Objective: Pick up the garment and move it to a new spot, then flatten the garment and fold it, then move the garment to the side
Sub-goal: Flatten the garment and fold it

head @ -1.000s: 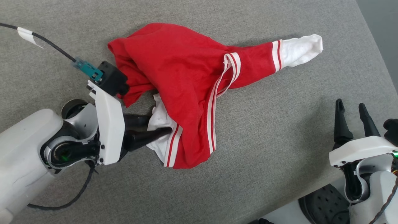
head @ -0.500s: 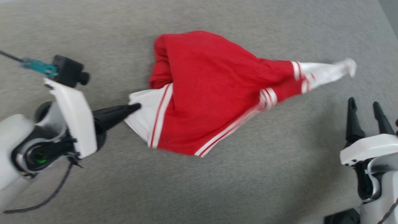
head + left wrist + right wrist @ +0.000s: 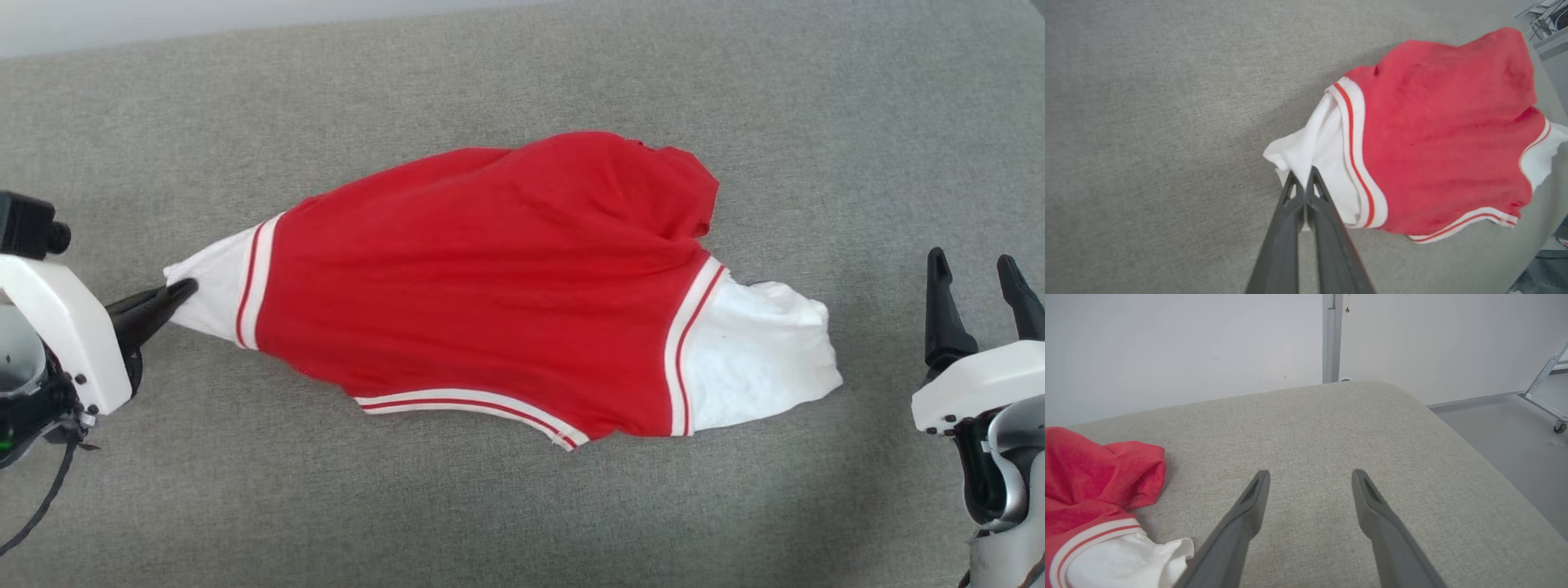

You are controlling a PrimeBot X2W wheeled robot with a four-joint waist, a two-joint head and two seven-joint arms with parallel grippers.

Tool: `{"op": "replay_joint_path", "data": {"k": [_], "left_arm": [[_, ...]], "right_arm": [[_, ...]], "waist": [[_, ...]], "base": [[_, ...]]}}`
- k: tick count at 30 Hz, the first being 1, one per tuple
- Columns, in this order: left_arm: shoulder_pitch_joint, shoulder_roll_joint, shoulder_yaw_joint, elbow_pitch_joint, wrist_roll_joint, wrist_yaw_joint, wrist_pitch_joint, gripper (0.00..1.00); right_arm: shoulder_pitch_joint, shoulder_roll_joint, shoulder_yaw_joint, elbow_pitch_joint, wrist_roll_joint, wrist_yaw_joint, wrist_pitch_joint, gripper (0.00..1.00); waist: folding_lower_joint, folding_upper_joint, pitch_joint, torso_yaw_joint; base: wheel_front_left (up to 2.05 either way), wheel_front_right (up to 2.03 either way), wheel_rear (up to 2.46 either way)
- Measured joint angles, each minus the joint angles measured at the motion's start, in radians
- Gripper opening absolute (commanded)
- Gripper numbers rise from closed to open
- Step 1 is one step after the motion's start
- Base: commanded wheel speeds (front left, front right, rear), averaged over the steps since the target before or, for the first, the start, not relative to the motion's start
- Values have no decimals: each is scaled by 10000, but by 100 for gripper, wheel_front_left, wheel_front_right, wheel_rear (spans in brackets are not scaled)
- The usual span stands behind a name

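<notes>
A grey fabric surface (image 3: pixel 490 506) lies under everything, with a pale wall (image 3: pixel 1188 347) behind it. The left claw (image 3: pixel 186 287) is pressed together and pinches the white end panel of the garment (image 3: pixel 490 269). From its tips the garment stretches out over the surface toward the right claw (image 3: pixel 971 257). The right claw is spread and holds nothing. The other white end lies near it, on its left side, without touching it.

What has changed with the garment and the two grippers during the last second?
The left gripper, jaws shut on a white end panel, pulled the garment toward the robot's left; the crumpled heap is now drawn out long. The head camera shifted too. The right gripper stayed open, apart from the garment.
</notes>
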Motion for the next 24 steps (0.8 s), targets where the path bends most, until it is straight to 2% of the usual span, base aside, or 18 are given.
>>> {"op": "replay_joint_path", "data": {"k": [5,8,9,10,12,13,14,18,21,22,23,24], "left_arm": [[21,-525,-232,1214,303,0,-366,0],[58,-727,-339,1480,337,0,-474,0],[69,-832,-385,1590,337,0,-535,11],[69,-907,-424,1687,353,0,-591,27],[68,-1011,-470,1816,393,0,-729,49],[67,-1041,-489,1854,426,0,-851,96],[67,-1060,-491,1900,514,0,-1009,100],[64,-1035,-537,2033,790,-2,-1833,100],[208,-1011,-575,2090,1235,-2,-3227,100],[208,-1011,-575,2090,1235,-2,-3227,100],[508,-1116,-581,2123,1423,-2,-4044,100],[679,-1204,-577,2151,1505,-2,-4284,100]], "right_arm": [[66,-119,180,-326,-10,0,265,100],[113,-148,245,-441,-13,0,359,100],[150,-167,274,-491,-13,0,433,100],[177,-186,305,-529,-13,0,458,100],[203,-228,383,-589,-13,0,527,100],[210,-249,456,-633,-17,0,593,100],[223,-272,550,-685,-25,0,619,100],[252,-420,915,-779,-31,0,784,100],[348,-755,1438,-859,-27,0,963,100],[348,-755,1438,-859,-27,0,963,100],[478,-1032,1856,-903,-6,0,1164,100],[545,-1202,2132,-940,23,0,1285,100]], "waist": [[0,0,24,-40],[0,0,33,-49],[0,0,40,-49],[0,0,48,-47],[0,0,47,-36],[0,0,44,-21],[0,0,39,-5],[0,0,-37,84],[0,0,-201,211],[0,0,-201,211],[0,0,-305,290],[0,0,-361,331]], "base": [[0,0,0],[0,0,0],[0,0,0],[0,0,0],[0,0,0],[0,0,0],[0,0,0],[0,0,0],[0,0,0],[0,0,0],[0,0,0],[0,0,0]]}}
